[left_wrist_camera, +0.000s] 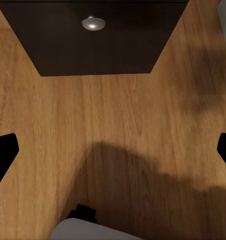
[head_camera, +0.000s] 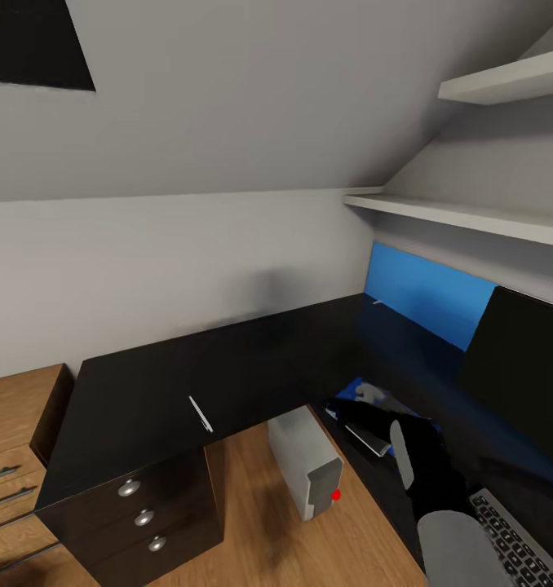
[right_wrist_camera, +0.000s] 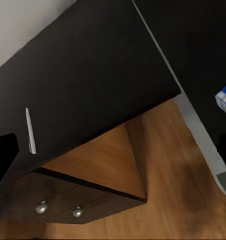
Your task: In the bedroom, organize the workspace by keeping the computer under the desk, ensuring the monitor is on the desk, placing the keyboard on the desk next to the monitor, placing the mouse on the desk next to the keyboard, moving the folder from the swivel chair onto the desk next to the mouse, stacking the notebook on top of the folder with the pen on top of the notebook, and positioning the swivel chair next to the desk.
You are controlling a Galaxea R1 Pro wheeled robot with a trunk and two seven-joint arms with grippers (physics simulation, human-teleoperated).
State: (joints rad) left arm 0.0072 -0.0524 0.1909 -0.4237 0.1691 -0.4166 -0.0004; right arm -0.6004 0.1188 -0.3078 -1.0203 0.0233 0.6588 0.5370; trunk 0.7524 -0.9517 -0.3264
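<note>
The glossy black desk point(head_camera: 252, 359) bends round the corner. A thin white pen point(head_camera: 201, 414) lies near its front edge, also seen as the pen point(right_wrist_camera: 30, 131). The grey computer point(head_camera: 305, 465) stands on the floor under the desk. At the right are the black monitor point(head_camera: 521, 375) and the keyboard point(head_camera: 517, 542). The blue folder point(head_camera: 360, 390) lies on the desk, with a dark flat notebook point(head_camera: 368, 440) on it. My right gripper point(head_camera: 354, 412) hovers over them, open and empty point(right_wrist_camera: 113, 150). My left gripper point(left_wrist_camera: 113, 150) hangs open above the floor.
The dark drawer unit point(head_camera: 143, 516) with round silver knobs stands under the desk's left end. A low oak chest point(head_camera: 15, 424) is beside it. White shelves point(head_camera: 472, 216) run above the monitor under a sloping ceiling. Wood floor point(left_wrist_camera: 123, 125) lies before the drawers.
</note>
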